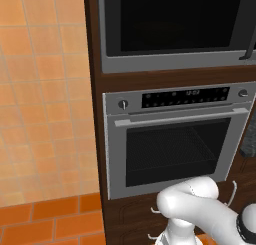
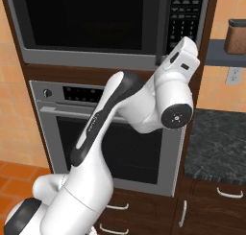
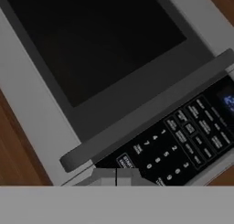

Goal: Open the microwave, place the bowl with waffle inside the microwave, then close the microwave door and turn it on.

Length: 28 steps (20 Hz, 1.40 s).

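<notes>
One microwave door (image 3: 100, 45) shut, dark handle (image 3: 146, 111) beside keypad (image 3: 183, 136); gripper (image 3: 116, 176) close before it, finger spread unclear; silver oven (image 1: 175, 139) below

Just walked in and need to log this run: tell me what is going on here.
A white robot arm is reaching up toward the built-in microwave set above the silver oven. The microwave door is shut. In the hand view the pincer sits close to the lower end of the dark door handle, beside the keypad, and grips nothing. Its fingertips look close together, but whether it is open or shut is unclear. The door has been opened and shut again.
</notes>
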Tool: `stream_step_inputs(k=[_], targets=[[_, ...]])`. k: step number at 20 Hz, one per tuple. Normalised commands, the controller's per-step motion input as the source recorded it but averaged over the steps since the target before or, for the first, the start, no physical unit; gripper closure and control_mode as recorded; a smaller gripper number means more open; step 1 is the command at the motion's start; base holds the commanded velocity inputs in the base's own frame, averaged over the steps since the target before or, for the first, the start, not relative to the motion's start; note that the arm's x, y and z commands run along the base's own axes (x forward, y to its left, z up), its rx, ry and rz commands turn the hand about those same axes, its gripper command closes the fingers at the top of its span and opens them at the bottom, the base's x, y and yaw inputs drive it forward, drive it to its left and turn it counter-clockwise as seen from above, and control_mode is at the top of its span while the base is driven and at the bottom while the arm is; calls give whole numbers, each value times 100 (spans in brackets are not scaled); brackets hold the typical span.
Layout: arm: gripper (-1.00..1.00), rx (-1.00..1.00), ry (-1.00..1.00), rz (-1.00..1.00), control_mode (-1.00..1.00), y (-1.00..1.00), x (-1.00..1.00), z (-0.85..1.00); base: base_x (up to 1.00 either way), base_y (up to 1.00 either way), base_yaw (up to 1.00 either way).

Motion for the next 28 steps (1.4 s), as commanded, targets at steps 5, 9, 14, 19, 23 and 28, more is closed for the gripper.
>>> stream_step_inputs(k=[5,9,14,19,23,28], targets=[[100,-3,0,-1,-100,0,25,1,0,0,0],[100,0,0,0,-100,0,17,2,0,0,0],[100,0,0,-1,-100,-13,12,0,0,0,0],[100,0,0,-5,-100,-10,19,0,0,0,0],[100,0,2,-5,-100,-3,22,0,0,0,0],[100,0,3,-5,-100,-3,27,0,0,0,0]])
